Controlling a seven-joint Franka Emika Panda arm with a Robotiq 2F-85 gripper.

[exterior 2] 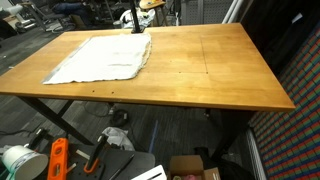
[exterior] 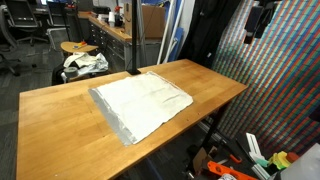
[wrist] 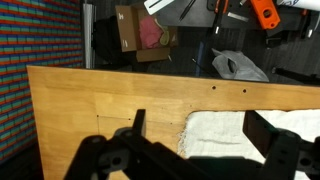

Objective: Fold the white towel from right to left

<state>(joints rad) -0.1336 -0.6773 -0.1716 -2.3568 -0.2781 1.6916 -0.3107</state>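
Observation:
The white towel [exterior: 140, 100] lies spread flat on the wooden table [exterior: 60, 110], with soft wrinkles and a greyish hem [exterior: 122, 124] along its near side. It also shows at the far left of the tabletop in an exterior view [exterior 2: 100, 58]. In the wrist view my gripper [wrist: 200, 135] hovers over the towel [wrist: 225, 130] near its frayed edge. Its dark fingers [wrist: 135, 125] stand wide apart, open, with nothing between them. One finger is over bare wood and the far one is over the cloth. I cannot make out the gripper in either exterior view.
A bundle of white-and-dark fabric [exterior: 85, 63] sits on a stool beyond the table. A dark post [exterior: 130, 40] rises at the far edge. A cardboard box [wrist: 140, 30] lies on the floor, and an orange tool [exterior 2: 57, 158] on a dark surface beside the table. A patterned wall [exterior: 275, 80] flanks the table.

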